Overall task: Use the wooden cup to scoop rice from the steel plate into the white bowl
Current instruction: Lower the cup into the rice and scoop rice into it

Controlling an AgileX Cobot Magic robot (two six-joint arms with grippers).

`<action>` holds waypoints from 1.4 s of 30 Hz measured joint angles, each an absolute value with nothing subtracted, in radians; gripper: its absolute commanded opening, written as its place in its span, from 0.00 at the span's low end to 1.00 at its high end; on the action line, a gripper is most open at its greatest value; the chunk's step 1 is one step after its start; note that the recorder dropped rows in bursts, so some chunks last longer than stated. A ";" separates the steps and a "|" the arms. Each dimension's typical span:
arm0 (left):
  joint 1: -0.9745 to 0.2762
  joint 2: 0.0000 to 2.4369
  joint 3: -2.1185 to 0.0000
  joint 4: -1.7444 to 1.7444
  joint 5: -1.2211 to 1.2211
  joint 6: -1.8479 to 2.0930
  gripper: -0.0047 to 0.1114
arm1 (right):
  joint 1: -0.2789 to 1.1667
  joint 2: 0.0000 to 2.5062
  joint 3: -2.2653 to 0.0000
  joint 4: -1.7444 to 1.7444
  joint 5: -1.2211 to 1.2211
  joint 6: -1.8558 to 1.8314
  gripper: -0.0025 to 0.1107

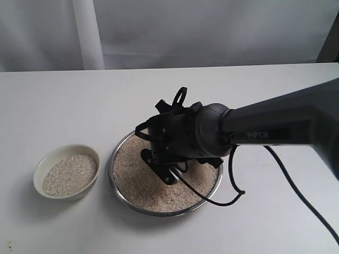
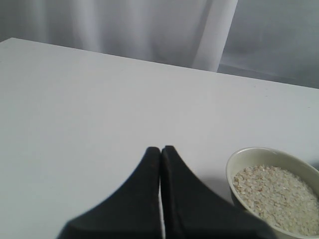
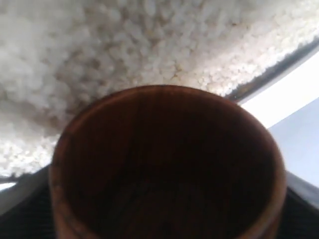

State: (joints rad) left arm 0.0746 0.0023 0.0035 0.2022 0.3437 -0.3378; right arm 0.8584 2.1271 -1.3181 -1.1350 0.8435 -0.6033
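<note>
The right claw (image 1: 162,166) is gripping the wooden cup (image 3: 167,164) and hanging low over the steel plate (image 1: 159,210). The cup's dark, empty mouth is facing the rice (image 3: 124,55), close to the plate's rim. In the exterior view the arm is hiding the cup. The left claw (image 2: 161,151) is pinching shut on nothing above the counter (image 1: 63,106), just beside the white bowl (image 1: 87,188), which is already holding some rice.

Several things are threatening the scoop. If the cup is driving in too steeply, its lip is likely pressing on the metal floor, and that may be skidding the plate or twisting the cup in the grip. A sweep toward the thin rim is risking grains going over it onto the counter. A heaped cup is likely shedding rice across the gap to the bowl — a small target. The black cable (image 1: 233,198) is drooping over the plate, so it could drag through the grains.
</note>
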 measured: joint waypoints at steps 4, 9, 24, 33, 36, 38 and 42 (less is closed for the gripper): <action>0.075 0.002 0.004 0.202 0.344 -0.338 0.04 | 0.869 2.134 -1.318 -1.106 0.843 -0.621 0.02; 0.075 0.002 0.004 0.202 0.344 -0.338 0.04 | 0.872 2.145 -1.321 -1.071 0.857 -0.647 0.02; 0.075 0.002 0.004 0.202 0.344 -0.338 0.04 | 0.884 2.149 -1.323 -1.044 0.874 -0.681 0.02; 0.075 0.002 0.004 0.202 0.344 -0.338 0.04 | 0.891 2.153 -1.354 -0.986 0.880 -0.698 0.02; 0.075 0.002 0.004 0.202 0.344 -0.338 0.04 | 0.900 2.153 -1.356 -0.967 0.880 -0.716 0.02; 0.075 0.002 0.004 0.202 0.344 -0.338 0.04 | 0.902 2.153 -1.358 -0.955 0.880 -0.723 0.02; 0.075 0.002 0.004 0.202 0.344 -0.338 0.04 | 0.904 2.153 -1.358 -0.935 0.880 -0.732 0.02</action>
State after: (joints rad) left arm 0.0746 0.0023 0.0035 0.2022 0.3437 -0.3378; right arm 0.9038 2.1533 -1.3581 -0.9345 0.8795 -0.7321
